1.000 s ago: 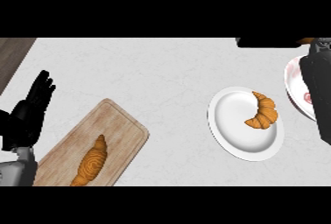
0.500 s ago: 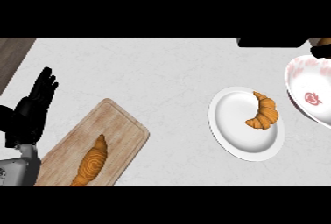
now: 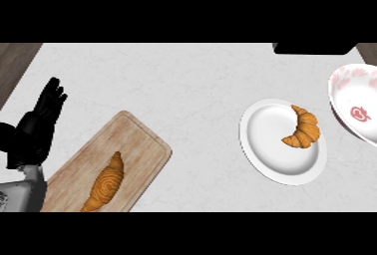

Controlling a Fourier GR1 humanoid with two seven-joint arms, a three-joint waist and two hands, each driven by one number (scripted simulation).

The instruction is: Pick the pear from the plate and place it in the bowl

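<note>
A white plate lies right of the counter's middle. On its right half rests a golden croissant; I see no pear on it. Just beyond the plate, at the view's right edge, stands a white bowl with a red pattern inside and nothing in it. My left hand shows at the far left, open with fingers straight up, resting far from the plate. My right hand is out of the view.
A wooden cutting board lies at the lower left beside my left hand, with a second croissant on it. A dark block sits at the counter's back right edge. The counter's left edge runs close behind my left hand.
My right arm, which covered the bowl at the right edge, has drawn back out of the view, and most of the bowl now shows. The left hand has barely moved.
</note>
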